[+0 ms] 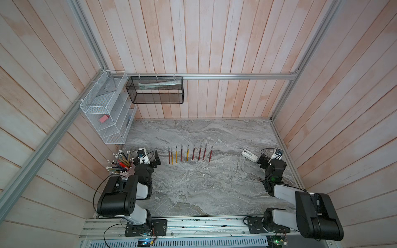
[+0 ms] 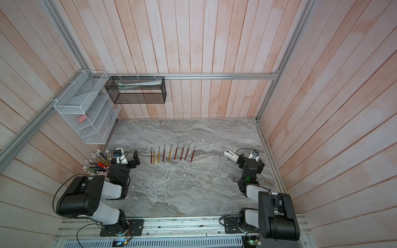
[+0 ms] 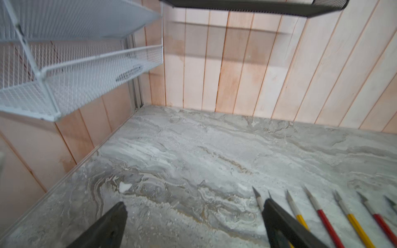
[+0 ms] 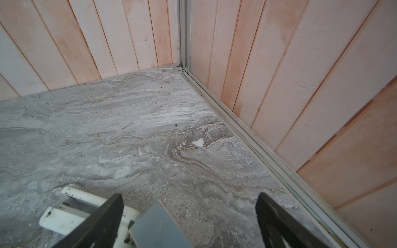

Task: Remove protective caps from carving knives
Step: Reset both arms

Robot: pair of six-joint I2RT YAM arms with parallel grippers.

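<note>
Several carving knives [image 1: 190,153] [image 2: 173,152] lie side by side in a row at mid-table, red or yellow handles toward me, grey tips toward the back wall. In the left wrist view the knives [image 3: 322,214] show a pale sleeve behind each dark point; I cannot tell whether these are protective caps. My left gripper [image 1: 149,155] [image 2: 126,155] [image 3: 194,205] hovers open just left of the row, one of its fingers [image 3: 279,221] covering the nearest knives. My right gripper [image 1: 269,156] [image 2: 249,157] [image 4: 190,197] is open and empty by the right wall, far from the row.
A cup of long pencils [image 1: 121,163] stands to the left of my left arm. A white device [image 1: 249,155] [image 4: 64,214] with a grey-blue plate [image 4: 159,225] lies beside my right gripper. A white mesh shelf [image 1: 107,113] and a black mesh basket [image 1: 154,90] hang on the walls.
</note>
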